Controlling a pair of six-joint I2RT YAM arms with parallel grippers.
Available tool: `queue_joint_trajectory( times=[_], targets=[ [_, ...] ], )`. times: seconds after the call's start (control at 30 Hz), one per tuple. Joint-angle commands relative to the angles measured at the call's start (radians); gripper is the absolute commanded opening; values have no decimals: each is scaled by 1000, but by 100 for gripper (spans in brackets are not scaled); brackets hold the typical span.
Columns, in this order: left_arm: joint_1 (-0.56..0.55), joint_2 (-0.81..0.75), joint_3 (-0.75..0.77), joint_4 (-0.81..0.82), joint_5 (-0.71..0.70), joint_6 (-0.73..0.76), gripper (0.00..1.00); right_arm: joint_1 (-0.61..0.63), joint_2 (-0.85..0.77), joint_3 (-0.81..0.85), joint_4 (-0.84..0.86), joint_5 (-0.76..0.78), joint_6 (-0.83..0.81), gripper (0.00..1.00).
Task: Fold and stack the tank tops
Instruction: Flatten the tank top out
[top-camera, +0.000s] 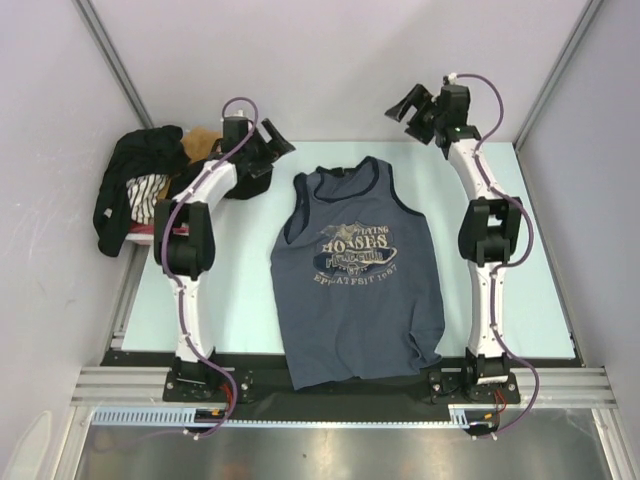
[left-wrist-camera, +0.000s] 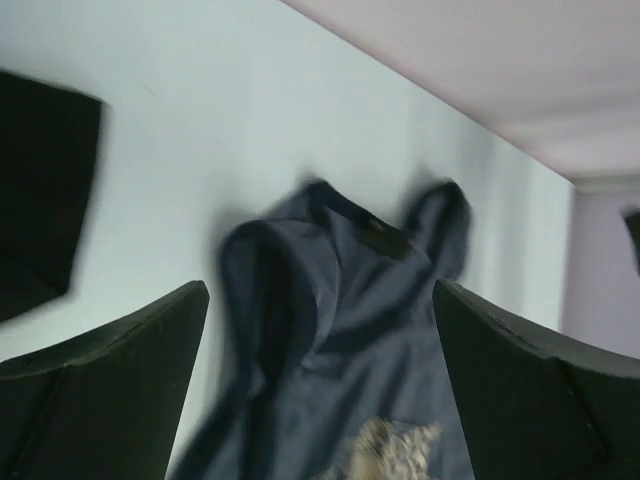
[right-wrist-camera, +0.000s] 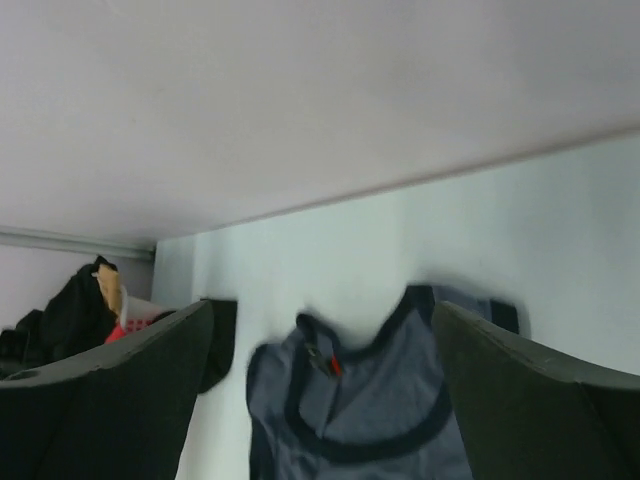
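Note:
The slate blue-grey tank top (top-camera: 355, 280) lies spread flat on the pale table (top-camera: 540, 290), neck toward the far wall, its pale chest print facing up and its hem over the near edge. It also shows in the left wrist view (left-wrist-camera: 340, 350) and in the right wrist view (right-wrist-camera: 370, 400). My left gripper (top-camera: 268, 150) is open and empty, raised left of the top's shoulder straps. My right gripper (top-camera: 415, 108) is open and empty, raised beyond the top's right shoulder. The maroon tank top is not in view.
A pile of black, striped and tan clothes (top-camera: 150, 185) sits in a basket at the far left, also seen in the right wrist view (right-wrist-camera: 70, 310). Grey walls (top-camera: 330, 60) close in the back and sides. A metal rail (top-camera: 330, 385) runs along the near edge.

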Motion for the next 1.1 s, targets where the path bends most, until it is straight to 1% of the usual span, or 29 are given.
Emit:
queue_joint_trajectory(
  times=[0.0,0.03,0.07,0.1,0.13,0.17,0.2,0.23,0.27,0.3,0.33,0.37,0.4,0.43,0.5,0.53,0.6,0.63,0.67,0.7,0.73,0.77,0.8,0.83,0.87,0.9,0.93,1.0,1.07],
  targets=[
    [27,-9,217,-176,-91,129,100,15,-200,-107,-15,-1,-50,100],
    [30,-43,180,-121,-108,140,100,16,-331,-316,66,17,-58,100],
    [30,-77,78,-84,-128,140,100,15,-385,-432,102,17,-64,100],
    [30,-150,28,-52,-136,137,100,10,-448,-519,120,25,-70,99],
    [30,-187,-15,-20,-142,128,100,9,-497,-595,139,36,-74,95],
    [27,-263,-100,-15,-148,108,100,15,-601,-763,143,46,-81,92],
    [24,-302,-145,-12,-147,99,100,16,-652,-835,148,56,-94,87],
    [20,-345,-196,6,-144,94,100,21,-701,-921,157,76,-107,77],
    [11,-394,-302,19,-148,93,100,26,-799,-1041,151,95,-119,74],
    [-15,-440,-354,28,-170,105,100,39,-844,-1106,136,112,-136,71],
    [-29,-523,-401,32,-182,118,100,47,-891,-1156,99,163,-177,70],
    [-43,-557,-470,23,-199,129,100,56,-962,-1200,75,200,-189,70],
    [-69,-588,-506,20,-213,149,100,62,-997,-1289,55,227,-202,70],
    [-80,-632,-538,29,-226,160,100,67,-1022,-1326,19,288,-214,73],
    [-100,-640,-595,36,-220,175,100,59,-1074,-1412,-11,344,-205,72],
    [-104,-635,-604,58,-181,181,100,56,-1084,-1430,-48,391,-191,70],
    [-133,-573,-580,72,-130,213,100,56,-1122,-1478,-94,419,-141,69],
    [-149,-545,-552,47,-109,229,100,61,-1146,-1503,-129,441,-124,70],
    [-167,-486,-488,22,-118,250,100,87,-1175,-1532,-137,448,-102,74],
    [-201,-456,-451,-1,-133,287,100,102,-1209,-1568,-145,459,-81,81],
    [-212,-420,-416,-53,-150,301,100,122,-1291,-1631,-178,509,-55,99],
    [-219,-355,-347,-79,-174,309,100,169,-1332,-1668,-189,524,-42,100],
    [-221,-318,-318,-99,-182,310,100,191,-1375,-1694,-208,539,2,100],
    [-220,-288,-291,-124,-187,307,100,213,-1433,-1716,-270,601,36,100],
    [-221,-260,-247,-127,-205,310,100,242,-1458,-1749,-309,629,79,98],
    [-220,-194,-222,-130,-216,316,100,260,-1475,-1762,-346,654,149,93],
    [-220,-163,-190,-154,-226,318,100,272,-1493,-1773,-414,684,174,92],
    [-220,-62,-83,-206,-259,324,100,300,-1499,-1791,-461,701,221,90],
    [-220,-2,12,-231,-274,327,100,308,-1501,-1811,-489,692,241,88]
  ],
)
